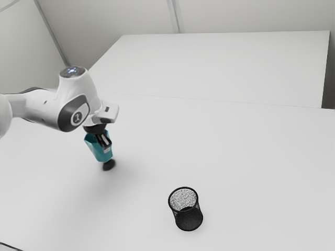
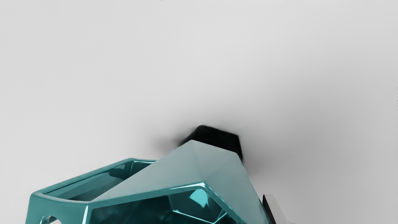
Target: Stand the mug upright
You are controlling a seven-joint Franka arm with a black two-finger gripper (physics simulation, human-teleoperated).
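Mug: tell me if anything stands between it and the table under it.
Nothing visible does. The mug, in the hand, hangs over the table, with what looks like its dark shadow beneath. The black cup stands apart, toward the exterior view's right.

No words or numbers can be read; on the white arm (image 1: 43, 108), a pale emblem (image 1: 77, 117) stands in the middle of the black joint cap (image 1: 65, 118); above that cap, bluish-white marks (image 1: 72, 70) sit on a dark disc (image 1: 80, 73), too small to make out.
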